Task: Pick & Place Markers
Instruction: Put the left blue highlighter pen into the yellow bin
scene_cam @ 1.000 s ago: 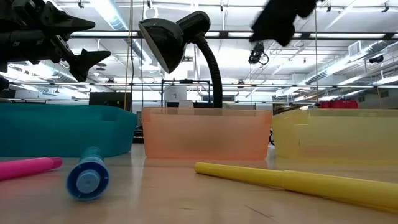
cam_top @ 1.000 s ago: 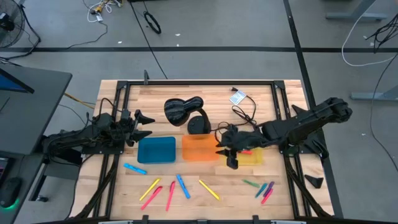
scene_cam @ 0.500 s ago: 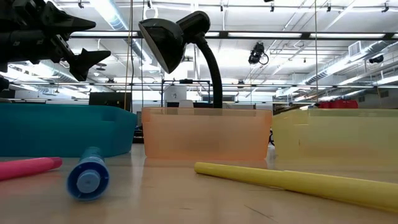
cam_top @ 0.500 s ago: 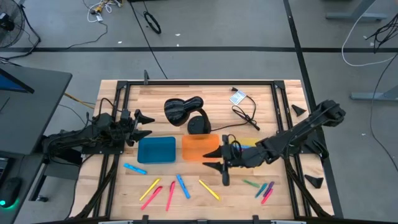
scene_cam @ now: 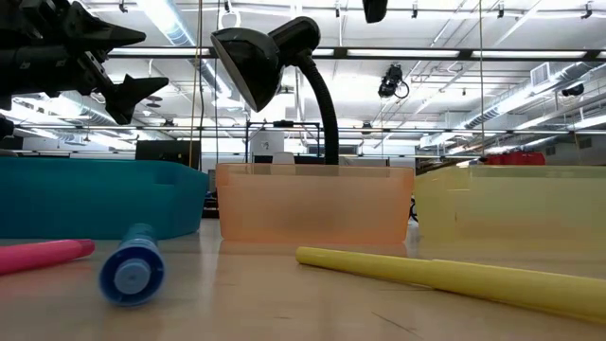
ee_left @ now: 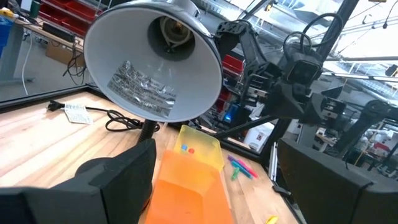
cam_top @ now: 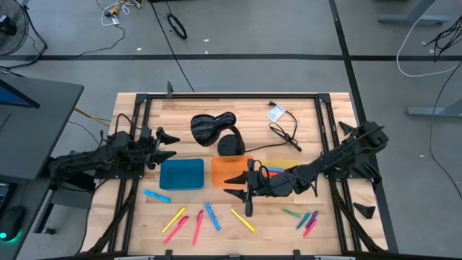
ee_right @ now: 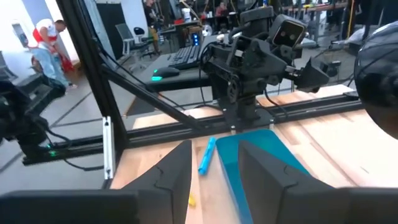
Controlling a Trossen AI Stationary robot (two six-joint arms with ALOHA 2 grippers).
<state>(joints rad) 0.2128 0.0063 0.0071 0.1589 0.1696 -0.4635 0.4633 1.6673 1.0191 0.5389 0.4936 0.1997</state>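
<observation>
Several markers lie flat on the near part of the table: blue (cam_top: 156,196), yellow (cam_top: 173,219), pink (cam_top: 198,225), blue (cam_top: 211,215), yellow (cam_top: 242,220), green (cam_top: 291,213), and a mixed cluster (cam_top: 309,221). A few more lie in the yellow tray (ee_left: 187,149). My right gripper (cam_top: 238,195) is open and empty, hovering by the orange tray's near edge, above the yellow marker. Its wrist view (ee_right: 214,168) looks toward the blue tray (ee_right: 261,162) and a blue marker (ee_right: 207,154). My left gripper (cam_top: 172,145) waits open at the table's left, beyond the blue tray.
Blue tray (cam_top: 181,174), orange tray (cam_top: 229,167) and yellow tray (cam_top: 296,184) stand in a row mid-table. A black desk lamp (cam_top: 213,128) stands behind them, with a black cable (cam_top: 285,133) and plug toward the far right. Bare wood lies between the markers.
My right gripper has moved from above the yellow tray toward the table's left and near edge, ending in front of the orange tray. It has stayed open. The markers and trays have not moved.
</observation>
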